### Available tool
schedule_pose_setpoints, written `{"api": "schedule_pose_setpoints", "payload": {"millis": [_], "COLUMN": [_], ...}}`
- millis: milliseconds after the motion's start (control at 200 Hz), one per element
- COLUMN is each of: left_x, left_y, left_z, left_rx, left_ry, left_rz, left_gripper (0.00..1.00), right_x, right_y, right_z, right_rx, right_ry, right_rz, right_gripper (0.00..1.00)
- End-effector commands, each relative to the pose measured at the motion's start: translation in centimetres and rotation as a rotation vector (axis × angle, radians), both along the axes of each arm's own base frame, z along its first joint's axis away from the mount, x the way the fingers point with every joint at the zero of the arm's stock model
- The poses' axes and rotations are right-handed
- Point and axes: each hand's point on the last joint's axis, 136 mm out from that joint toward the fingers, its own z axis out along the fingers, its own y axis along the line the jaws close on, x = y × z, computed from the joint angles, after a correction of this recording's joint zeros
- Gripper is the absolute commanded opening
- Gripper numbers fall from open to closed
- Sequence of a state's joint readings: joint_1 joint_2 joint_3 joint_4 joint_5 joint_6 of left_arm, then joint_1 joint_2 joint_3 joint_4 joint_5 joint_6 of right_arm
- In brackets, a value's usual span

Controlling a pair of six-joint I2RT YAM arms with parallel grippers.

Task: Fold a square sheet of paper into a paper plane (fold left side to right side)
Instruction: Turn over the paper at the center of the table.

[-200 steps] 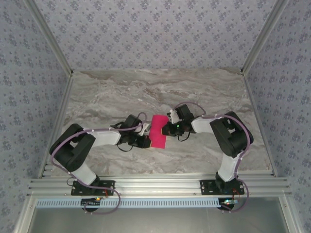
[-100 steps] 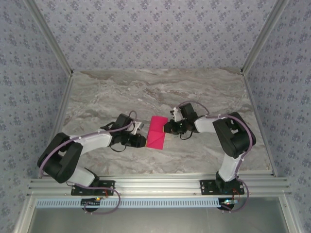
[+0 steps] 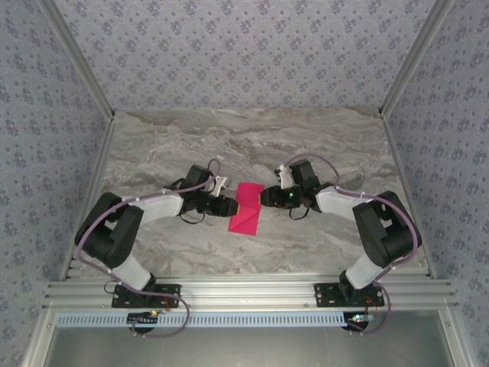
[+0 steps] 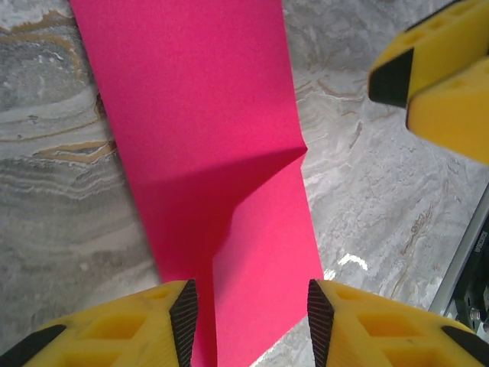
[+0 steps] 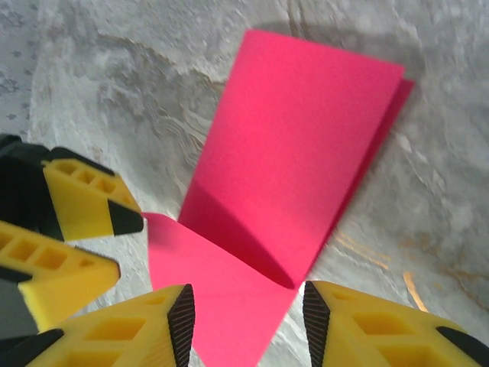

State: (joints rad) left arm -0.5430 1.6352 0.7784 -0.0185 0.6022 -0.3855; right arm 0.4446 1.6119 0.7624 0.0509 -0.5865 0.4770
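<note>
Top external view: I see the bright magenta-pink sheet of thin paper (image 3: 246,210) lying mid-table on the grey marbled tabletop (image 3: 328,145). It sits between the left gripper (image 3: 230,205) and the right gripper (image 3: 263,197), and each is at one long edge.
Sheet outline: it is a narrow rectangle rather than a square.
Layers: the right wrist view shows two layers at the far edge, with the lower one peeking out past the upper.
Done so far: from that I judge the left-to-right fold is made, though it is slightly misaligned.
Flap: the edge of a folded-over corner runs across the strip about halfway along. The flap lifts off the strip and casts a shadow.
Left gripper: its yellow plastic fingers (image 4: 114,336), faced with black pads, are spread apart. They straddle the near end of the strip without pinching it.
Right gripper: its fingers (image 5: 122,336) are likewise apart, and the paper's near corner lies loose between them.
Still to do: I judge that the crease needs pressing flat. The other nose corner and wing folds are all ahead, since no pointed dart shape exists yet.
Paper surface: it is matte and finely grained, with crisp, sharp edges.
Tabletop surface: it is smooth and veined, with small glints of light.
</note>
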Motion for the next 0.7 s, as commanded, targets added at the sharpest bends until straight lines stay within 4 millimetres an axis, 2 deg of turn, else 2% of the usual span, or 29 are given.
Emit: {"api": "schedule_pose_setpoints", "payload": {"millis": [0, 85, 230, 330, 465, 695], "left_x": [1.1, 1.3, 1.5, 1.4, 1.3, 1.7], "left_y": [-1.5, -1.8, -1.4, -1.0, -0.5, 0.5], "left_z": [0.8, 0.6, 0.6, 0.7, 0.8, 1.5], "left_rx": [-0.059, -0.063, -0.045, -0.034, -0.027, -0.019], "left_ry": [-0.021, -0.019, -0.027, -0.035, -0.046, -0.070], "left_rz": [-0.050, -0.057, -0.047, -0.037, -0.022, 0.009], "left_gripper": [0.43, 0.36, 0.16, 0.06, 0.01, 0.01], "right_x": [-0.5, -0.8, -1.2, -1.3, -1.2, -1.1], "right_y": [-0.5, -0.5, -0.2, 0.5, 1.7, 3.4], "right_z": [0.1, 0.0, -0.4, -0.3, -0.2, -0.4], "right_rx": [-0.019, -0.018, -0.014, 0.008, 0.047, 0.064], "right_ry": [-0.002, 0.000, 0.017, 0.025, 0.035, 0.056], "right_rz": [0.006, 0.012, 0.024, 0.035, 0.051, 0.079], "right_gripper": [0.47, 0.49, 0.52, 0.55, 0.59, 0.61]}}
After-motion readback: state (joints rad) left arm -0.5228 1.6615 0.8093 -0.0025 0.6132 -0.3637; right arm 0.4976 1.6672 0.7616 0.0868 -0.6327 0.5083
